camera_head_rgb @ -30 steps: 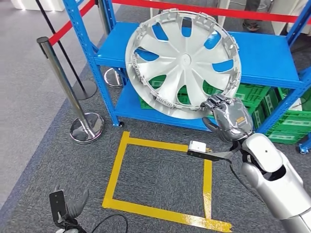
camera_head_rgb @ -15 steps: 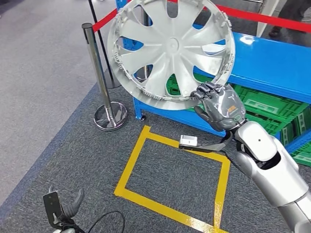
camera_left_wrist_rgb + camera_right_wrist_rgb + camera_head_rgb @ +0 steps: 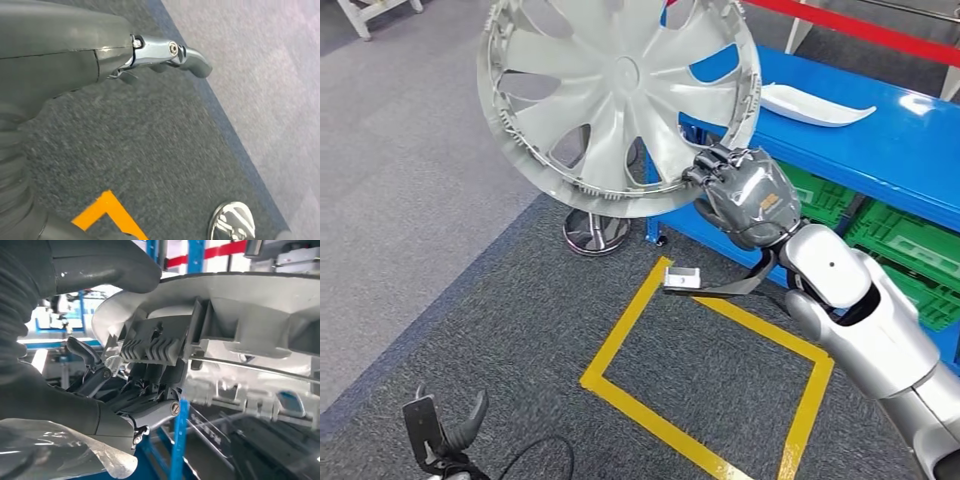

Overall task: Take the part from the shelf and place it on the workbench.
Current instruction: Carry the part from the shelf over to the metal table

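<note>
The part is a large silver wheel cover (image 3: pixel 622 95) with curved spokes, held up on edge in the head view. My right hand (image 3: pixel 746 195) grips its lower right rim, in front of the left end of the blue shelf (image 3: pixel 863 130). The right wrist view shows the clipped inner rim of the cover (image 3: pixel 226 305) pinched between the thumb and fingers of that hand (image 3: pixel 113 405). My left hand (image 3: pixel 444 435) hangs low over the carpet at the bottom left and holds nothing. In the left wrist view its fingers (image 3: pixel 170 50) lie stretched out above the floor.
A white curved part (image 3: pixel 814 105) lies on the blue shelf, with green crates (image 3: pixel 901 250) on the level below. A chrome stanchion base (image 3: pixel 595 230) stands behind the cover. A yellow tape rectangle (image 3: pixel 622 330) marks the dark carpet, and a red barrier belt (image 3: pixel 863 25) runs behind the shelf.
The camera has swung left, so the shelf now sits at the right of the picture. The wheel cover stays in my right hand, now mostly beside the shelf rather than in front of it.
</note>
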You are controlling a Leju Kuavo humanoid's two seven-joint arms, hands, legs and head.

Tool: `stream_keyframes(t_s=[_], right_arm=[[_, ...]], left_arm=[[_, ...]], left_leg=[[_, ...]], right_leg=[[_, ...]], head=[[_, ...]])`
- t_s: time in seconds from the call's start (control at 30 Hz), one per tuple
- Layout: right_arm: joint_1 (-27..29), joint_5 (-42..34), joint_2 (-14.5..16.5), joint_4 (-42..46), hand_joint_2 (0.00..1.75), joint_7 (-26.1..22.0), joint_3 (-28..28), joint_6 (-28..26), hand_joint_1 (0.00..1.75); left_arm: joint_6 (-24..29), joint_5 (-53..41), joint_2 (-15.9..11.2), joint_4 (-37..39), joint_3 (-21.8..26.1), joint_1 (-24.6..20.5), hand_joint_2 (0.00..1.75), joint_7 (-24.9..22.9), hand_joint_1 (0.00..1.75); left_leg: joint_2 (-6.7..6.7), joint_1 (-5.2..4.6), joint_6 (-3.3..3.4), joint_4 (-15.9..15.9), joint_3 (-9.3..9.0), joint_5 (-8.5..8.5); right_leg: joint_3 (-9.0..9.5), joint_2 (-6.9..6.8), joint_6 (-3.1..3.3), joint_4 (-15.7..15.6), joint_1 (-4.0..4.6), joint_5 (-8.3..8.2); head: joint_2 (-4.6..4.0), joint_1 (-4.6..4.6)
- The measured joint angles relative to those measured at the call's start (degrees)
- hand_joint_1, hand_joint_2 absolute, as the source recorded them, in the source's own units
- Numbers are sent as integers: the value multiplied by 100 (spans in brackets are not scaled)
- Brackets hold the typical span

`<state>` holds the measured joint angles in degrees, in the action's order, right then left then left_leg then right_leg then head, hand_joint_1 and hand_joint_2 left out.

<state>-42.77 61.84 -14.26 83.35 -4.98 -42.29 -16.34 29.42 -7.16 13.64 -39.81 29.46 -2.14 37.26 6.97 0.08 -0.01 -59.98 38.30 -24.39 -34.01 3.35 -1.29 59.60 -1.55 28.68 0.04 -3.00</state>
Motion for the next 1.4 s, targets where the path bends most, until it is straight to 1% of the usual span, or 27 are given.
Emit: stream_keyframes(t_s=[0.03, 0.1, 0.17, 0.2, 0.23, 0.27, 0.33, 0.4, 0.47, 0.5, 0.57, 0.63, 0.67, 0.7, 0.73, 0.8, 0.83, 0.9, 0.97, 1.0, 1.07, 1.13, 1.2, 1.23, 1.3, 1.37, 1.4], right_arm=[[-20, -1, 17, -2, 175, 1, -21, 3, 175], [-47, -3, 42, -4, 175, 7, -40, 6, 175], [-76, -4, 51, -8, 175, 10, -50, 6, 175], [-88, -3, 59, -10, 175, 9, -60, 6, 175], [-98, -3, 68, -11, 175, 9, -69, 6, 175], [-107, -3, 77, -11, 175, 8, -77, 6, 175], [-138, -4, 88, -13, 175, 8, -90, 7, 175], [-188, -5, 94, -28, 175, 13, -107, 9, 175], [-232, -7, 118, -55, 175, 17, -138, 7, 175], [-243, 1, 134, -70, 175, 18, -158, 2, 175], [-256, 65, 153, -102, 175, 38, -191, -15, 175], [-266, 130, 152, -142, 175, 76, -227, -39, 175], [-266, 129, 153, -163, 175, 90, -251, -53, 175], [-263, 111, 153, -180, 175, 95, -276, -66, 175], [-260, 92, 154, -192, 175, 95, -300, -75, 175], [-257, 72, 153, -202, 175, 93, -327, -78, 175], [-257, 69, 153, -203, 175, 94, -332, -77, 175], [-251, 61, 152, -205, 175, 98, -333, -85, 175], [-235, 44, 152, -206, 175, 102, -333, -106, 175], [-225, 38, 151, -206, 175, 102, -331, -115, 175], [-207, 22, 149, -201, 175, 101, -324, -133, 175], [-185, 10, 140, -194, 175, 104, -301, -152, 175], [-166, 6, 125, -193, 175, 106, -272, -167, 175], [-156, 5, 116, -192, 175, 105, -260, -173, 175], [-140, 4, 103, -183, 175, 102, -237, -179, 175], [-129, 3, 90, -167, 175, 101, -206, -185, 175], [-121, 3, 81, -162, 175, 102, -190, -193, 175]], left_arm=[[1, -1, -2, -2, 9, 2, 175, 1, 0], [1, -4, 1, -4, 25, -13, 175, 3, 0], [-1, -4, 3, -4, 37, -13, 175, 3, 0], [-1, -3, 4, -4, 42, -6, 175, 3, 0], [-2, -3, 4, -4, 46, 0, 175, 3, 0], [-2, -3, 4, -4, 49, 2, 175, 3, 0], [-3, -10, 4, -5, 54, -7, 175, 4, 0], [-1, -45, 8, -6, 55, -23, 175, 10, 0], [18, -89, 7, -8, 57, -22, 175, 16, 0], [31, -103, 6, -12, 60, -13, 175, 18, 0], [55, -126, 6, -30, 66, -14, 175, 15, 0], [67, -146, 18, -46, 68, -19, 175, 9, 0], [74, -161, 24, -50, 69, -13, 175, 7, 0], [96, -188, 29, -54, 70, -3, 175, 9, 0], [139, -228, 32, -56, 71, 7, 175, 26, 0], [274, -321, 43, -64, 73, 18, 175, 95, 0], [351, -353, 55, -79, 73, 21, 175, 131, 0], [456, -361, 91, -156, 73, 42, 175, 167, 0], [471, -318, 129, -268, 73, 97, 175, 177, 0], [454, -290, 142, -318, 73, 132, 175, 180, 0], [413, -249, 155, -378, 72, 171, 175, 181, 0], [392, -234, 157, -398, 71, 167, 175, 182, 0], [385, -224, 157, -402, 70, 175, 175, 182, 0], [383, -215, 157, -402, 70, 185, 175, 182, 0], [380, -204, 157, -402, 70, 199, 175, 182, 0], [379, -200, 157, -402, 70, 191, 175, 182, 0], [378, -200, 157, -402, 70, 182, 175, 182, 0]], left_leg=[[-150, -12, -36, -114, 53, -73], [-516, -13, -106, -680, 305, -370], [-625, 31, -151, -1372, 621, -640], [-633, 49, -163, -1520, 683, -648], [-643, 61, -171, -1451, 641, -553], [-674, 68, -171, -1179, 498, -373], [-882, 31, -147, -428, 120, -57], [-1050, -37, -71, -19, -58, 18], [-983, -71, 20, 43, -54, 9], [-917, -68, 59, 70, -63, 23], [-790, -45, 146, 115, -89, 50], [-656, -36, 203, 123, -89, 59], [-580, -39, 215, 121, -88, 59], [-502, -42, 219, 117, -90, 58], [-419, -43, 219, 110, -93, 57], [-247, -35, 207, 78, -95, 49], [-169, -36, 188, 51, -80, 41], [-42, -19, 130, -1, -21, 42], [76, 8, 61, 0, 27, 76], [44, 8, 28, -2, 38, 75], [-233, -16, -30, -204, 131, -60], [-549, -11, -75, -814, 405, -374], [-619, 22, -101, -1424, 685, -595], [-625, 34, -105, -1494, 712, -568], [-707, 40, -88, -1028, 462, -262], [-1026, -34, -37, -313, 89, -11], [-1162, -78, -1, -97, -13, 26]], right_leg=[[16, -78, 30, -21, -4, -10], [39, -253, 79, -34, 8, -6], [46, -430, 104, -29, 26, 10], [52, -510, 107, -28, 29, 17], [62, -584, 106, -28, 30, 27], [80, -655, 102, -28, 30, 41], [116, -783, 75, -28, 45, 78], [125, -897, 32, -38, 78, 96], [141, -1020, -15, -66, 92, 104], [140, -1006, -39, -58, 81, 139], [12, -753, -61, 211, 54, 334], [-359, -431, -51, 930, 47, 652], [-562, -364, -49, 1298, 50, 761], [-704, -337, -48, 1521, 51, 781], [-747, -328, -45, 1532, 50, 688], [-529, -252, -34, 946, 38, 258], [-366, -135, -33, 584, 24, 93], [-145, 48, -34, 140, 8, -22], [-91, 22, -18, 70, 18, -2], [-76, -38, 6, 50, 19, -16], [-39, -169, 64, 12, 11, -37], [-19, -310, 105, -1, 25, -32], [-13, -458, 123, 0, 35, -17], [-8, -531, 126, 1, 37, -8], [18, -670, 119, 1, 41, 18], [48, -789, 87, 2, 64, 53], [57, -849, 65, -2, 80, 67]], head=[[0, -20], [0, -53], [0, -55], [0, -56], [0, -58], [0, -58], [0, -59], [0, -55], [0, -52], [0, -51], [0, -39], [0, -19], [0, -11], [0, -13], [0, -14], [0, -12], [0, -12], [0, -19], [0, -22], [0, -20], [0, -54], [0, -88], [0, -90], [0, -90], [0, -91], [0, -92], [0, -88]])
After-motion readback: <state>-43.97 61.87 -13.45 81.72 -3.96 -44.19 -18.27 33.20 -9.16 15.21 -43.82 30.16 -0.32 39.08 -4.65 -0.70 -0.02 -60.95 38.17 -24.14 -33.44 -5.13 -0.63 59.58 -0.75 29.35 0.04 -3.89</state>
